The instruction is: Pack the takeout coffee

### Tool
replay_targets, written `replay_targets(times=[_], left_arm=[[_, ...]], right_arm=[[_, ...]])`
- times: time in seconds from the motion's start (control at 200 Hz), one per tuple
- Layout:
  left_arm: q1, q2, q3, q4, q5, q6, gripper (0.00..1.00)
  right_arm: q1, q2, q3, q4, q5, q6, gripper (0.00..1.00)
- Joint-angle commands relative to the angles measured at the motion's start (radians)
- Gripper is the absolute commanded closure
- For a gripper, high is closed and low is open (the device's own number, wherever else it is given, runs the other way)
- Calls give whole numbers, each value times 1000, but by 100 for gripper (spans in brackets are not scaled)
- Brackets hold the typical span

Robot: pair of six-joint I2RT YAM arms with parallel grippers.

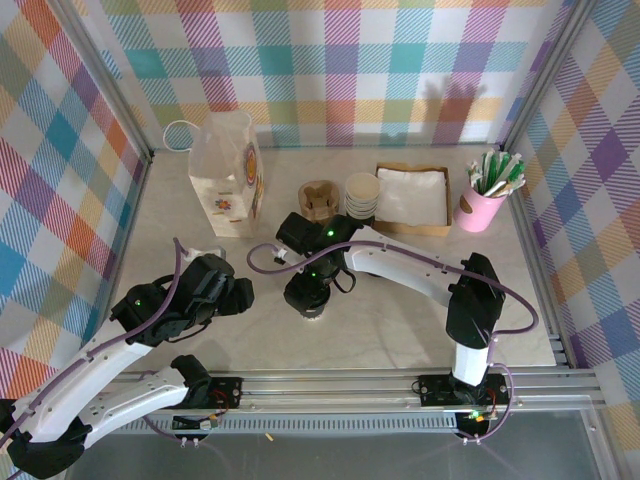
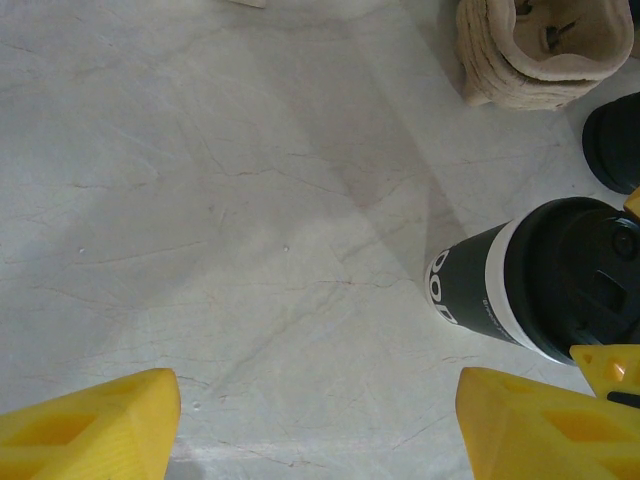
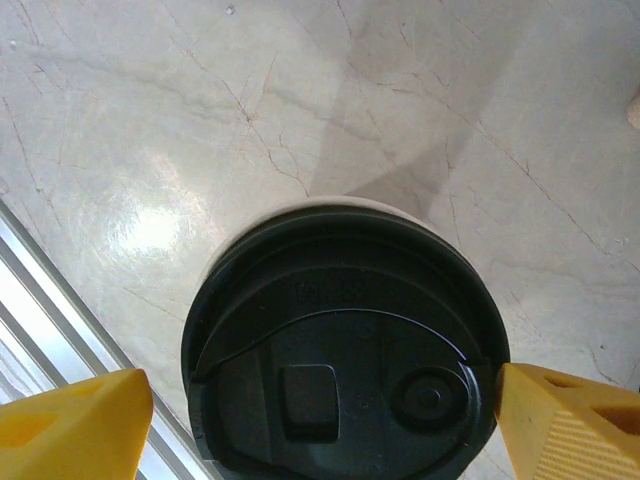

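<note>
The takeout coffee (image 2: 500, 285) stands upright on the pale, marble-veined table (image 1: 400, 320), near the front middle and a little toward my left arm's side. Its sides are dark grey with white lettering, and a white band runs under the round black lid (image 3: 345, 330). My right gripper (image 1: 310, 292) hangs straight over it with its yellow fingers (image 3: 70, 420) spread to either side of the lid. There is a clear gap on one side, so the jaws are released and grip nothing; I cannot tell whether the other finger touches the lid's edge. My left gripper (image 2: 320, 430) is near the cup on its left, also spread wide, with only bare tabletop between its fingers. Just behind the coffee lies a moulded pulp cup carrier (image 2: 545, 50), with a low black stack of lids (image 2: 615, 140) beside it. Along the back of the table, from left to right, are a white carry bag (image 1: 225, 175), a stack of white-rimmed cups (image 1: 362, 193), a cardboard tray of white napkins (image 1: 412, 195) and a pink cup of green-and-white sachets (image 1: 483, 205). Pastel plaid cloth (image 1: 330, 60) covers the walls on three sides. An aluminium rail (image 1: 400, 385) runs along the near edge, where my arm bases are bolted.
</note>
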Motion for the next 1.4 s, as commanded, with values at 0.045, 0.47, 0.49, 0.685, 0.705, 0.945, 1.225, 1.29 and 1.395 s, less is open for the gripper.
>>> replay_targets(times=[0.045, 0.47, 0.49, 0.685, 0.705, 0.945, 1.225, 1.29, 1.395], left_arm=[[9, 5, 22, -7, -14, 25, 27], [9, 47, -19, 195, 116, 63, 41], [9, 50, -23, 207, 125, 62, 41], [10, 75, -61, 294, 211, 33, 39], [9, 78, -63, 295, 212, 27, 39], [12, 62, -131, 359, 220, -59, 50], [32, 73, -208, 442, 305, -164, 49], [38, 81, -224, 473, 325, -183, 50], [47, 94, -242, 510, 355, -202, 52]], right_arm=[[10, 9, 55, -8, -17, 13, 12], [-42, -138, 62, 1, -2, 174, 31], [-54, -151, 47, 6, -10, 189, 34], [-186, -293, -170, 84, -117, 339, 53], [-199, -307, -194, 99, -131, 353, 55], [-273, -387, -382, 206, -237, 454, 77], [-283, -345, -421, 245, -254, 494, 82], [-288, -335, -429, 257, -269, 499, 82], [-292, -319, -438, 274, -289, 509, 83]])
